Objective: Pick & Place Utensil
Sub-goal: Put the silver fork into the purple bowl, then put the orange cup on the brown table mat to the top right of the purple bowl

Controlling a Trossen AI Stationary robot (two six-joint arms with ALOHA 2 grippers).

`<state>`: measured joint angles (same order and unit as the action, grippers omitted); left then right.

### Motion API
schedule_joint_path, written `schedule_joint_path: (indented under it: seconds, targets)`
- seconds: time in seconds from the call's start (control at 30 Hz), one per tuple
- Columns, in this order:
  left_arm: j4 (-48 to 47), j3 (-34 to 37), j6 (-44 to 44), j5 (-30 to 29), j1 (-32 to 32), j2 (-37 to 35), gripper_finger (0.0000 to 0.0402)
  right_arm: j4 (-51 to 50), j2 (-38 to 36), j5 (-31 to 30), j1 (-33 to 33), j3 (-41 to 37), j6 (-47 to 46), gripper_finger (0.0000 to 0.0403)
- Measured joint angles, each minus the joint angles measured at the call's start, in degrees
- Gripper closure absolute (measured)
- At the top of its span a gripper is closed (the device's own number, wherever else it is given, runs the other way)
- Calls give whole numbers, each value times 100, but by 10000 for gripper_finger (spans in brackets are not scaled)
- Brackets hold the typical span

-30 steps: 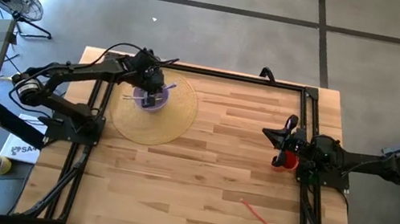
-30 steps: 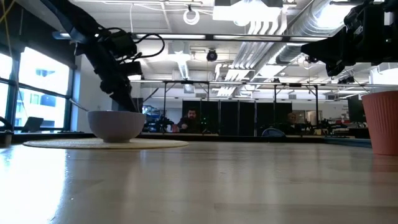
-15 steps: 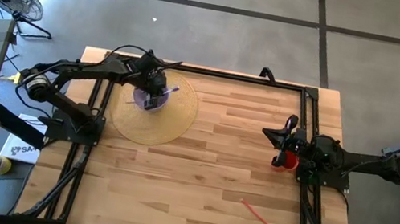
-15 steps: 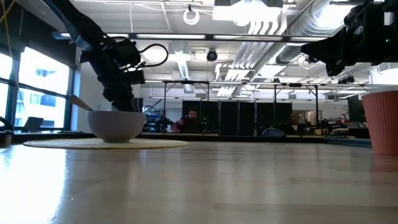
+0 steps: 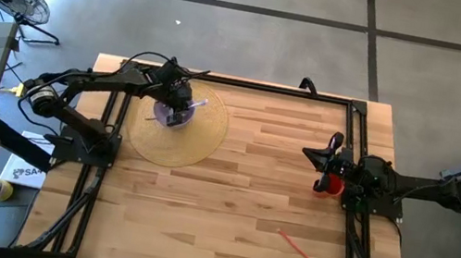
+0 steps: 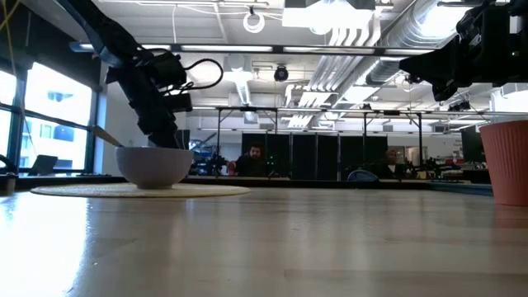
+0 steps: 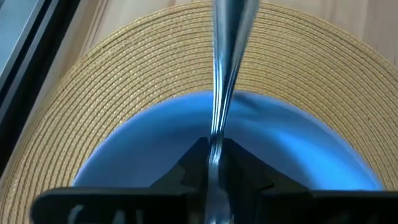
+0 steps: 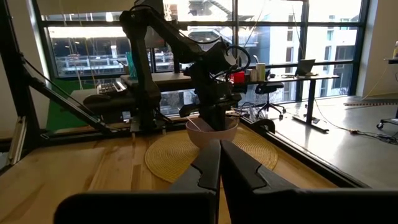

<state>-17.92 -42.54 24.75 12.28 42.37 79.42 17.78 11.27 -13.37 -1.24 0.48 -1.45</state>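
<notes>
The left pincer [image 7: 214, 163] pinches a metal spoon [image 7: 227, 65] over the bowl [image 5: 173, 114] on the woven placemat [image 5: 200, 140], at ten o'clock on the tabletop [image 5: 246, 207]. Placing looks nearly done; next, release and lift away. The right pincer [image 8: 219, 158], pressed together, waits at three o'clock.

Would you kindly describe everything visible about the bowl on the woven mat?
The bowl is small and round, with a smooth rounded wall that looks pale from the side and blue inside in the left wrist view. It stands upright near the middle of the round straw-coloured woven mat, at the table's far left. The left claw hangs right above it, shut on a slim metal utensil whose handle slants out over the rim. Whether the utensil touches the bowl's inside cannot be told.
</notes>
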Motion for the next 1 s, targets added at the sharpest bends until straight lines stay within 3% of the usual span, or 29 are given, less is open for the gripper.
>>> schedule_joint_path:
  seconds: [0.17,0.37,0.77,1.0]
  targets:
    - [23,0,-24,-19,0,0,315,0,0,1,-1,1,2,402]
    - [-232,-246,-106,-134,0,-3,306,0,0,0,0,1,1,397]
    - [-3135,-1900,-193,-622,-2,-14,305,0,2,1,0,0,0,396]
    - [-3509,-2194,-669,-497,-520,-298,305,0,2,0,-2,-1,2,396]
